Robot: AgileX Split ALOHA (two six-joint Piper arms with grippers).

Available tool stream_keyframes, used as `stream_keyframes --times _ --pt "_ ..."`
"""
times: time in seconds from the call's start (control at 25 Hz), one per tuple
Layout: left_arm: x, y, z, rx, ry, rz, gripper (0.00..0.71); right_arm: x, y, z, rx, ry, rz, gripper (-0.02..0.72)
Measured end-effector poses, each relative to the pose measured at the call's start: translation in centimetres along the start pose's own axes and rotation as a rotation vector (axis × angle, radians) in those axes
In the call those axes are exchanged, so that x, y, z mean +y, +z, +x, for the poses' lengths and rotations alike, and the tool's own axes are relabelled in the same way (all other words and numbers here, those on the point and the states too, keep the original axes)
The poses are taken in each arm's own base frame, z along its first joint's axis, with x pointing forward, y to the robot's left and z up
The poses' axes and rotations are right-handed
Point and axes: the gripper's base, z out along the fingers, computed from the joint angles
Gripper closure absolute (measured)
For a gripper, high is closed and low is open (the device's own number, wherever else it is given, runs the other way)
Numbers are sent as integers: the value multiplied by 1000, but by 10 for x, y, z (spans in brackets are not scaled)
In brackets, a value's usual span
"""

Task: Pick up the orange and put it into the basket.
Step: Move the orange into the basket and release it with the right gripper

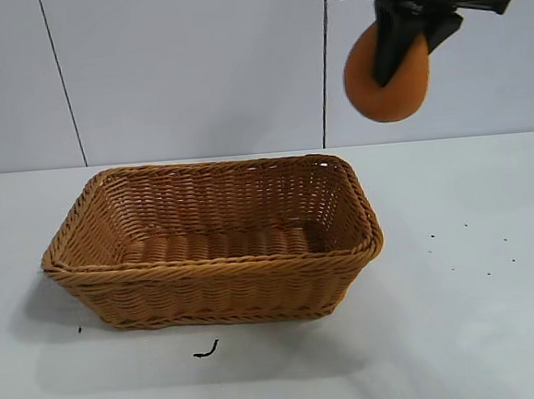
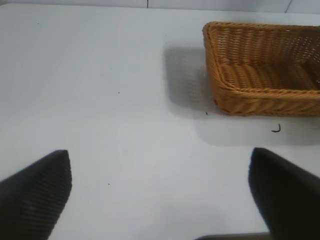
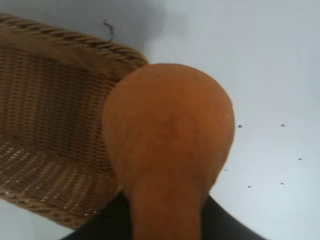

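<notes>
right gripper (image 1: 401, 46) is seen at the top right of the exterior view, high above the table (image 1: 481, 330), with its black fingers (image 1: 390, 51) clamped on the orange (image 1: 389, 84). the orange is held clear of every surface, in front of the pale wall (image 1: 192, 67), above and just to the right of the basket's right end – not over the middle of it. in the right wrist view the orange (image 3: 170, 140) fills the centre, its narrower end gripped between the dark fingers (image 3: 105, 222) at the lower edge, and the basket's right end (image 3: 55, 125) is seen beneath and beside it, with speckled table beyond.

the basket (image 1: 219, 291) is set on the white table, left of centre, its long side facing the camera; nothing is seen inside it. a small dark curled scrap (image 1: 206, 350) lies on the table just in front of the basket's near wall, and a few dark specks (image 1: 470, 257) are scattered on the table to the right.

left gripper (image 2: 160, 200) is not seen in the exterior view. in the left wrist view its two dark fingers (image 2: 35, 195) are spread wide apart above bare table, nothing between them – the basket (image 2: 260, 95) lies well apart from them, farther off, with the same dark scrap (image 2: 276, 129) beside it.
</notes>
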Motion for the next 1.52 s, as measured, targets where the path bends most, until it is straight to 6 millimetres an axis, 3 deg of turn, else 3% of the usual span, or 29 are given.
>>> stream_keyframes --times 0.04,0.08,0.2,0.48,0.88,1.12,1.24,1.44,1.52 --pt "0 0 0 0 0 0 18 0 0 0 0 0 0 596" --pt "0 0 0 0 0 0 18 24 4 1 7 -55 -18 596" --pt "0 0 0 0 0 0 18 58 14 4 8 -126 -41 596" --pt "0 0 0 0 0 0 18 100 60 5 23 -192 -66 596" --pt "0 0 0 0 0 0 18 104 139 3 48 -159 -63 596" --pt "0 0 0 0 0 0 18 102 154 4 62 -155 -58 594" --pt "0 0 0 0 0 0 18 102 154 4 61 -155 -58 479" --pt "0 0 0 0 0 0 18 103 151 3 66 -157 -60 95" --pt "0 0 0 0 -1 1 18 104 146 1 75 -161 -61 48"
